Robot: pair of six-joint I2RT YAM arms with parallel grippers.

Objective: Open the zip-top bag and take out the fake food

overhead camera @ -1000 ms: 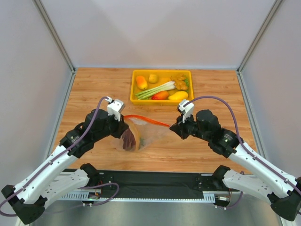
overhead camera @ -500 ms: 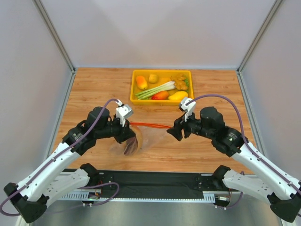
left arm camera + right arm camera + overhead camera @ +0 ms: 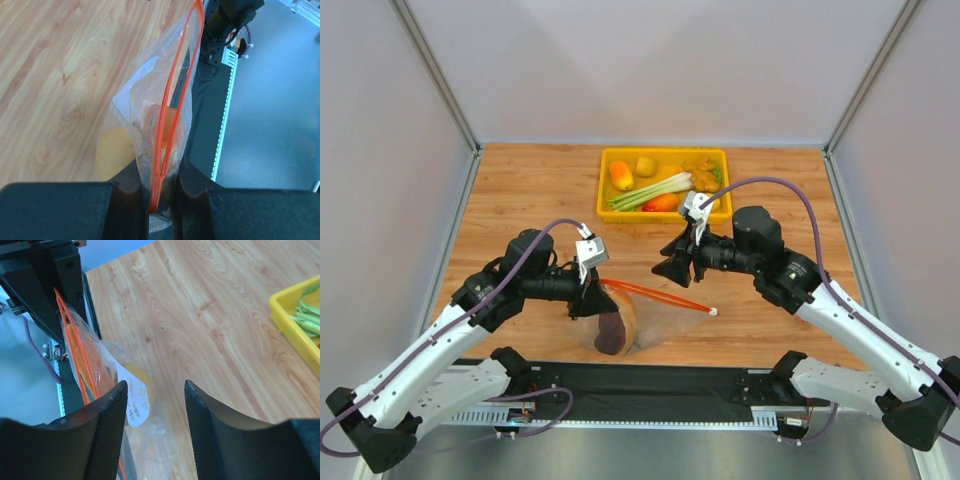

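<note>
**Left holds the bag corner, right stands free for the next grasp**

The left gripper [image 3: 160,186] is closed narrow on the near end of the red-orange zip strip [image 3: 658,294]. It pinches the zip-top bag [image 3: 660,315] at that corner and holds it up off the table [image 3: 520,190]. The right gripper [image 3: 155,405] stands with its jaws well apart and nothing between them. It hovers above the strip's far half, clear of the plastic. The bag hangs from the left pinch and sags toward the near edge. The dark maroon meat slice [image 3: 611,331] lies low in its belly with something yellow beside it. The white slider tab [image 3: 712,311] sits at the strip's free end, well above the wood.

In the left wrist view the two orange rails part into a long loop, so the mouth looks unzipped along most of its length (though the crinkled film makes this hard to confirm). To do this step well, the left pinch should stay firm and steady so the mouth keeps its shape. The right jaws should come down onto one rail only, near the middle, and draw it away from the other. Closing on both layers would shut the mouth.

A second ago the right gripper was closed at the far end of the strip, stretching it taut. It has since let go and backed off toward the yellow tray [image 3: 605,190]. The strip's free end has dropped. The left gripper has shifted inward, and the bag now hangs lower.
</note>
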